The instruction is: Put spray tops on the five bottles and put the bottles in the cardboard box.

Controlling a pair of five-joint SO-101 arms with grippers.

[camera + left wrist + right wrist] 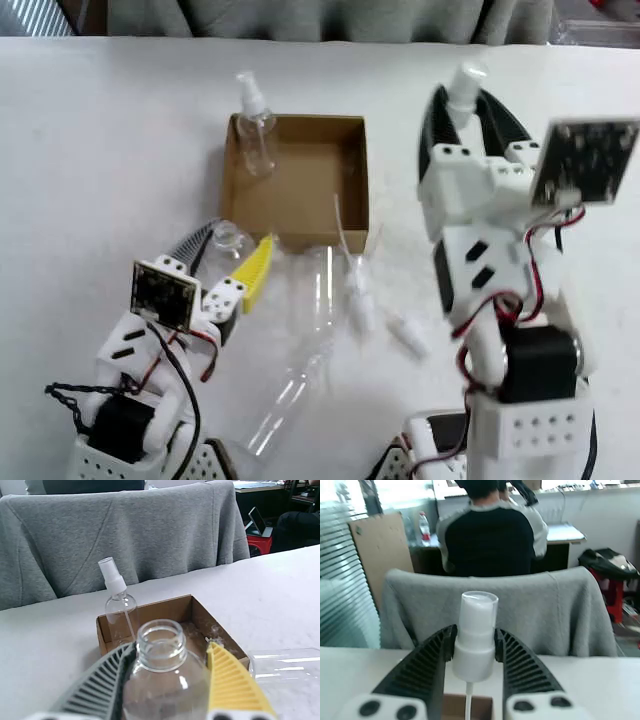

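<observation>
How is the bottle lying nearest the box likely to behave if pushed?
The bottle lies on its round side, so it will probably roll. It looks empty and see-through, so it is likely light and moves at a slight push.

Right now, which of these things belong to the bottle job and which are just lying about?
Job: cardboard box; capped bottle standing in it; open bottle in the left fingers; spray top in the right fingers; bottles lying on the table; loose spray tops beside them.
Lying about: grey garment draped behind the table; black bag.
</observation>
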